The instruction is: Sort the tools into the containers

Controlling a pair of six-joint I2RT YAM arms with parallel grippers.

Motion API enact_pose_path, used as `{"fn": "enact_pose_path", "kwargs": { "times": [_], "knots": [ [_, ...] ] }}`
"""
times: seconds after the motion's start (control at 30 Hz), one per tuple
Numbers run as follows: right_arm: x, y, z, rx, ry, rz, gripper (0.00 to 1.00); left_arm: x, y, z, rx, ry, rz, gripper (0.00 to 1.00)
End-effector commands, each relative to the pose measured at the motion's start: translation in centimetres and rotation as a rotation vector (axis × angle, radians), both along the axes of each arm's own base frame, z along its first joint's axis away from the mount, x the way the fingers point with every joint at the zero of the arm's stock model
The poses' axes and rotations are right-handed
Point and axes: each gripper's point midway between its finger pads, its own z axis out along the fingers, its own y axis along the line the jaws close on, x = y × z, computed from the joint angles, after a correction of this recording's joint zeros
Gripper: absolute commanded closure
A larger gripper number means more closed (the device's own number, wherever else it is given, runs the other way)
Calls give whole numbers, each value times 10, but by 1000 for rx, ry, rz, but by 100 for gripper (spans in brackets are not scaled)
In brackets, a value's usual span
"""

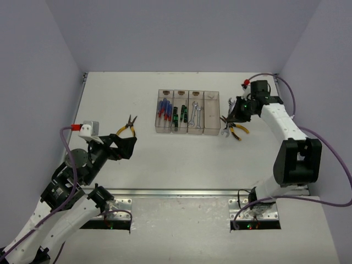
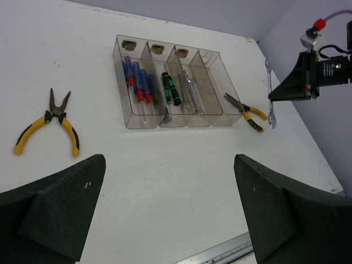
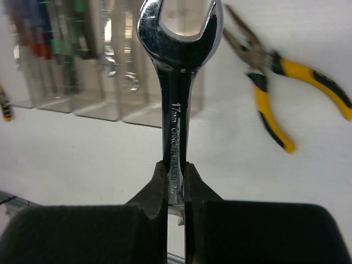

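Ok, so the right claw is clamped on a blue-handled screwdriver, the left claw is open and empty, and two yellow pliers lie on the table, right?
No. The right claw is clamped on a silver wrench, not a screwdriver; the right wrist view shows it. The left claw is open and empty, and two yellow pliers lie on the table.

Bright, even light, faint shadows, glare on wrench [image 3: 175,104] — background blurred
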Motion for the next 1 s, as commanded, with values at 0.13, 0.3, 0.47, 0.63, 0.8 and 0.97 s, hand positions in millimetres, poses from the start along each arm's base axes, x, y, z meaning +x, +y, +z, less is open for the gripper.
{"fn": "enact_pose_path", "kwargs": {
  "times": [0.13, 0.3, 0.47, 0.63, 0.8, 0.97],
  "knots": [
    [55, 114, 28, 84, -89, 197, 100, 5, -5, 6, -6, -18, -7, 0],
    [90, 140, 9, 100, -68, 173, 100, 6, -6, 4, -3, -11, -6, 0],
    [115, 156, -6, 72, -29, 194, 100, 7, -8, 3, 4, -4, -17, 0],
    [129, 165, -25, 43, 16, 204, 100, 8, -10, 1, 9, 1, -22, 0],
    [131, 162, -27, 2, 25, 197, 60, 7, -10, 1, 8, -1, -23, 0],
    [123, 156, 15, -31, -51, 244, 34, 7, -10, 2, 7, -2, -24, 0]
  ]
}}
